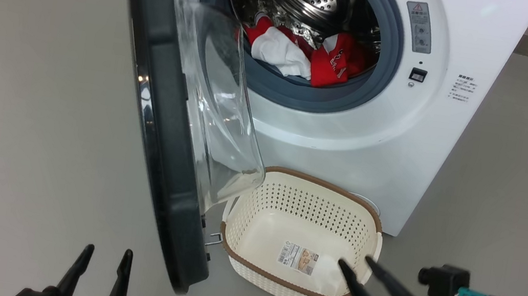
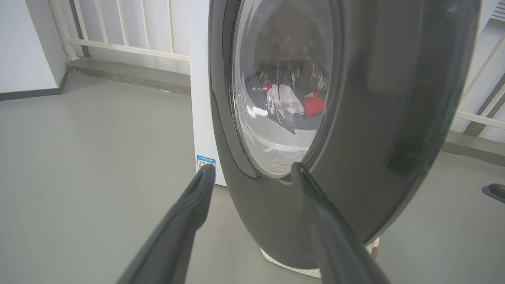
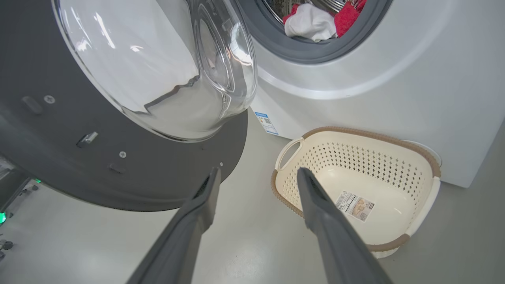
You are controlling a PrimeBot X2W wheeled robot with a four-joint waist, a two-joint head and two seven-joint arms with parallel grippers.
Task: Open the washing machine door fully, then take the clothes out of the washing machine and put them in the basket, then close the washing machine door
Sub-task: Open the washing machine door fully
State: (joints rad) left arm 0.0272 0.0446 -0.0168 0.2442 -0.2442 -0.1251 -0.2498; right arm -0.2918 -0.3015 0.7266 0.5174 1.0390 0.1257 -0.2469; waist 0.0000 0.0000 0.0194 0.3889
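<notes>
Above grey floor [image 1: 20,83], left claw [image 1: 108,250] and right claw [image 1: 354,260] hover spread.

Your head camera looks down on the open washing machine door [image 1: 167,119] and basket [image 1: 307,206]. Left wrist faces the door's outside, close; right wrist its inside, sharing the basket.
</notes>
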